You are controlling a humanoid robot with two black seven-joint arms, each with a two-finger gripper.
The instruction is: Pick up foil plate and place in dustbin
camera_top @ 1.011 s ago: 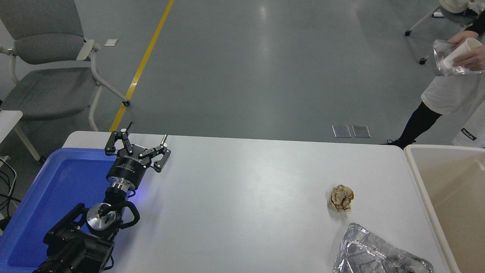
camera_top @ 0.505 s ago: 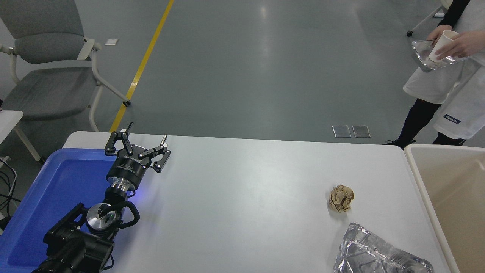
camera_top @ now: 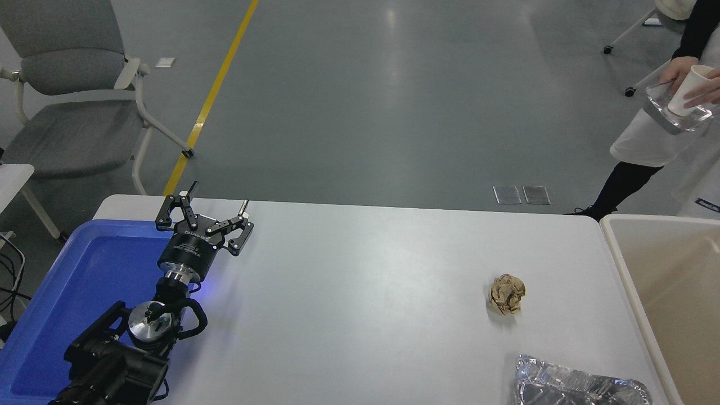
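The foil plate [camera_top: 579,385] is a shiny, wrinkled silver tray at the table's near right corner, partly cut off by the picture's bottom edge. The dustbin [camera_top: 617,247] is a large cream bin standing against the table's right end, just right of the plate. My left gripper [camera_top: 219,194] is open and empty, parked at the table's far left next to the blue tray. The right arm and its gripper are out of view.
A small brown paper ball [camera_top: 507,293] lies on the white table [camera_top: 360,281], just beyond the foil plate. A blue tray [camera_top: 84,270] sits at the left end. A person [camera_top: 664,129] stands at the top right holding a paper cup and a clear container. A grey chair [camera_top: 67,101] stands at the far left.
The foil plate has shifted toward the picture's bottom edge and shows less of itself. The person at the top right has shifted about. My left arm has not moved.
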